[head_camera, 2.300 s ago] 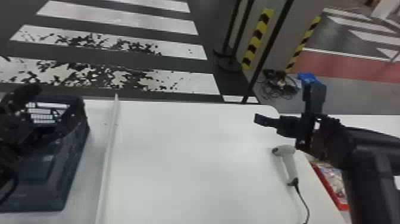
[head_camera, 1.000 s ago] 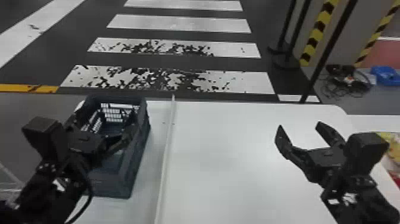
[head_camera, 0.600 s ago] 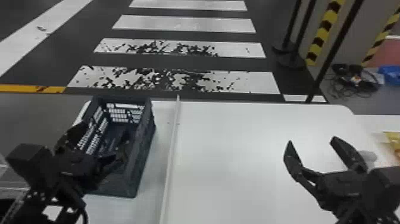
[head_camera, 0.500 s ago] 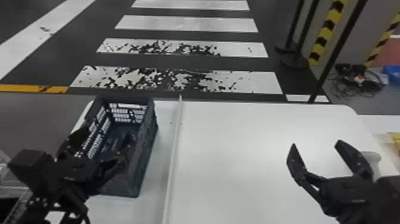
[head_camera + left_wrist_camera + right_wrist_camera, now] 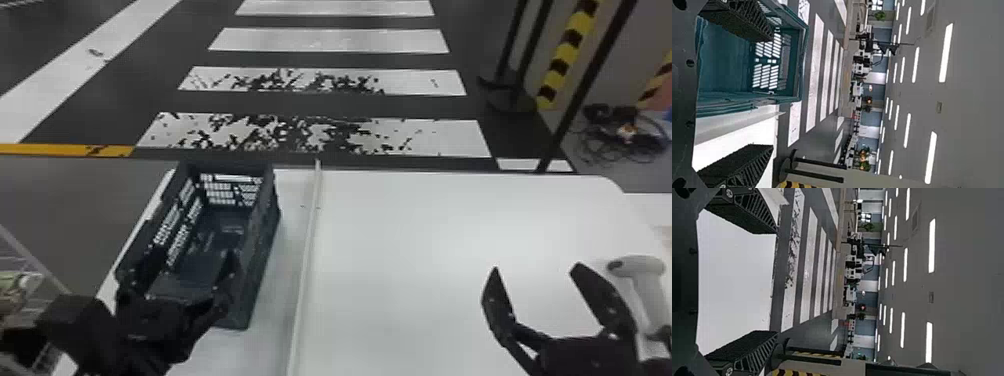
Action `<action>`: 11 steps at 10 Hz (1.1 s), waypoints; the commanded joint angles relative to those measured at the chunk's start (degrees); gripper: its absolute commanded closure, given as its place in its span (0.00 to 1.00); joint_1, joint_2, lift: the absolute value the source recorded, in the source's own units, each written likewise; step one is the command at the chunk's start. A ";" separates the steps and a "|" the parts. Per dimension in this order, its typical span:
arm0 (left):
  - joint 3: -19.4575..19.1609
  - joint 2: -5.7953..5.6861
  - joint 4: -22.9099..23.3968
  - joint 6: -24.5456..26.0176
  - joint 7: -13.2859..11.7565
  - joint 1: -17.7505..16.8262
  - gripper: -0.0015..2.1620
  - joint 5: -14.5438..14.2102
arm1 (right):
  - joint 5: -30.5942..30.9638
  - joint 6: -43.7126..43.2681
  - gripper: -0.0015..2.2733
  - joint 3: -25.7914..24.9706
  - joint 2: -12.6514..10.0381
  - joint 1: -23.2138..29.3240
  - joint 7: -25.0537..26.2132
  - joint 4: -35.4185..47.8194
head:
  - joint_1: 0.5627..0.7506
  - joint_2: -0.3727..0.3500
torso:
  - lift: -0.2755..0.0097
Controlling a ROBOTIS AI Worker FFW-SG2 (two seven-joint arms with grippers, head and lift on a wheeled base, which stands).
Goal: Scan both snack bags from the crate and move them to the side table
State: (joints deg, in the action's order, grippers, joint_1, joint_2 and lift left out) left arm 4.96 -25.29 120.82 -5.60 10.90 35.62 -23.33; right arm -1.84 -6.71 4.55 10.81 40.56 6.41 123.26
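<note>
Crate (image 5: 256, 270) of dark blue-grey plastic, a deep, long box with gridded openings in its walls and a smooth floor, stands upright on the left part of the white table (image 5: 430, 240). The left gripper (image 5: 177, 272) is over its near end, released, black fingers parted with just air between them; whether they touch the walls, I cannot tell. The right gripper (image 5: 536, 267) is likewise unclenched and holding nothing, above the table's right part. Just beside its right-hand finger is the pale, smooth scanner (image 5: 642, 287), round-headed, partly hidden.

A thin, straight white strip (image 5: 305, 260) runs along the table, right of the crate. The left wrist view turns the crate teal and shows the fingers (image 5: 740, 164) as rough-faced wedges with slatted sides.

Farther off, the head view has tangled cables (image 5: 625, 132) on the floor near a pillar banded yellow and black, and worn white stripes (image 5: 325, 40) on dark ground. Both wrist views add what lies farthest: a grey ceiling with long bright lights (image 5: 946, 53).
</note>
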 commanded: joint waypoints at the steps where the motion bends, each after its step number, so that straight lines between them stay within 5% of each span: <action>1: -0.22 -0.37 -0.06 -1.82 -0.09 1.11 0.01 -0.67 | 0.08 -0.18 0.04 0.20 0.53 0.48 0.19 -0.04 | 0.70 0.59 | 0.63; 7: 0.40 -0.64 0.55 -7.80 -0.71 6.65 0.01 -0.58 | -0.10 -6.51 0.04 -0.51 1.06 6.63 1.06 0.23 | 0.70 0.58 | 0.63; 11: 0.05 -0.37 0.64 -9.21 -1.06 7.44 0.01 -0.23 | -0.89 -9.15 0.03 -1.21 1.06 7.34 1.06 -0.39 | 0.70 0.57 | 0.63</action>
State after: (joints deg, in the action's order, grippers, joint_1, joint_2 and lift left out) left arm 4.95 -25.73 121.39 -14.79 9.87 43.01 -23.65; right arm -2.63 -15.62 3.38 11.87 47.86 7.47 122.94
